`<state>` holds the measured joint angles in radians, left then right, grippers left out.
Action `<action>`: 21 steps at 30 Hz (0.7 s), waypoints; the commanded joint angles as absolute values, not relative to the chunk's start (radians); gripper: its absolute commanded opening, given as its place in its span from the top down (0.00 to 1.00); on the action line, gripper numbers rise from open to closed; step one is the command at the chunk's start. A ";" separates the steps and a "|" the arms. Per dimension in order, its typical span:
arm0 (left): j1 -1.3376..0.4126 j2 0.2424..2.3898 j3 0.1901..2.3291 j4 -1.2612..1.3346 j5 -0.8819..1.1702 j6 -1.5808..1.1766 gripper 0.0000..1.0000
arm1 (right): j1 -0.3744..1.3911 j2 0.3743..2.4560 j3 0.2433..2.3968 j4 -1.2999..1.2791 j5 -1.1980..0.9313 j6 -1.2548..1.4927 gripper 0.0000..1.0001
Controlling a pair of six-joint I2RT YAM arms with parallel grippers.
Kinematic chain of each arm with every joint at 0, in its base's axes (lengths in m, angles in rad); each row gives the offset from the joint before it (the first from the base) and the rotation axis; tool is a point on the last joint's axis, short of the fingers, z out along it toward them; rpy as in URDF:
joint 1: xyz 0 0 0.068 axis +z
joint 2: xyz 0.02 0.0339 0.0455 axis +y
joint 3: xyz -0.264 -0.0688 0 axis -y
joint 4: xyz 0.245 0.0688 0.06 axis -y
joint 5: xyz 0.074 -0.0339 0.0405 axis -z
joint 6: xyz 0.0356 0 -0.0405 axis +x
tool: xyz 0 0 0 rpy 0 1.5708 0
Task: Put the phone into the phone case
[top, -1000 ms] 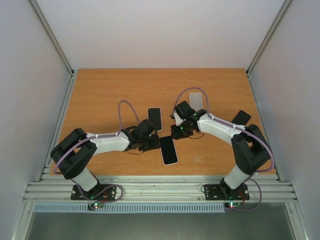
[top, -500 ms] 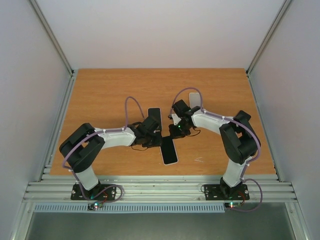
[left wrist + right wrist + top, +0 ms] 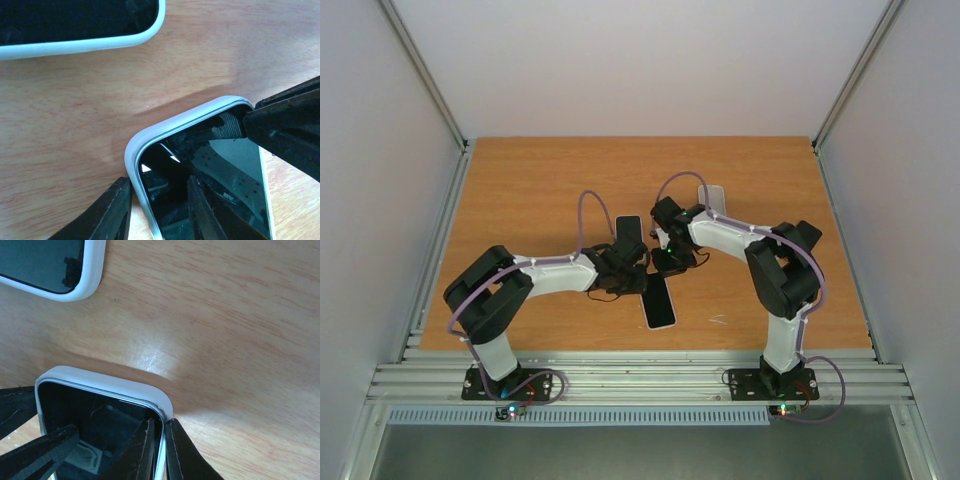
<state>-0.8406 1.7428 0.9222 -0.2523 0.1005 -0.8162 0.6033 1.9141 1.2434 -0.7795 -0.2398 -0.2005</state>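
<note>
A phone with a glossy dark screen lies in a white case point(image 3: 660, 303) on the wooden table, near the middle front. Both grippers meet at its far end. My left gripper point(image 3: 636, 272) stands astride the case's side rim point(image 3: 131, 165). One finger point(image 3: 107, 212) is outside against the wall, the other point(image 3: 202, 210) is over the screen, with a clear gap between them. My right gripper point(image 3: 666, 266) pinches the case's rim at a corner point(image 3: 161, 410). One of its fingers point(image 3: 142, 450) is on the screen side, the other outside.
A second white-rimmed phone point(image 3: 630, 232) with a dark screen lies just beyond, and also shows in the left wrist view point(image 3: 80, 46). A white flat object point(image 3: 713, 198) lies further back right. Metal rails run along the table's left and front edges.
Both wrists have closed in on the far end of the cased phone, the left gripper moving right and away, the right gripper moving left. The phone has stayed in place.
</note>
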 commanded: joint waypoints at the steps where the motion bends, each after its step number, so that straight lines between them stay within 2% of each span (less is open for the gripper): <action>1: -0.853 1.813 0.903 -0.427 0.003 -0.789 0.67 | 0.645 2.091 1.208 -0.790 -0.032 -0.177 0.91; 6: -0.859 1.829 0.931 -0.504 -0.077 -0.773 0.67 | 0.675 2.046 1.198 -0.765 -0.068 -0.184 0.86; 10: -0.876 1.854 0.948 -0.549 -0.116 -0.765 0.67 | 0.675 1.916 1.135 -0.696 -0.136 -0.176 0.81; 15: -0.895 1.892 0.963 -0.585 -0.133 -0.763 0.68 | 0.674 1.759 1.070 -0.678 -0.122 -0.158 0.75; 21: -0.908 1.806 0.953 -0.584 -0.155 -0.783 0.65 | 0.675 1.622 0.994 -0.674 -0.135 -0.136 0.70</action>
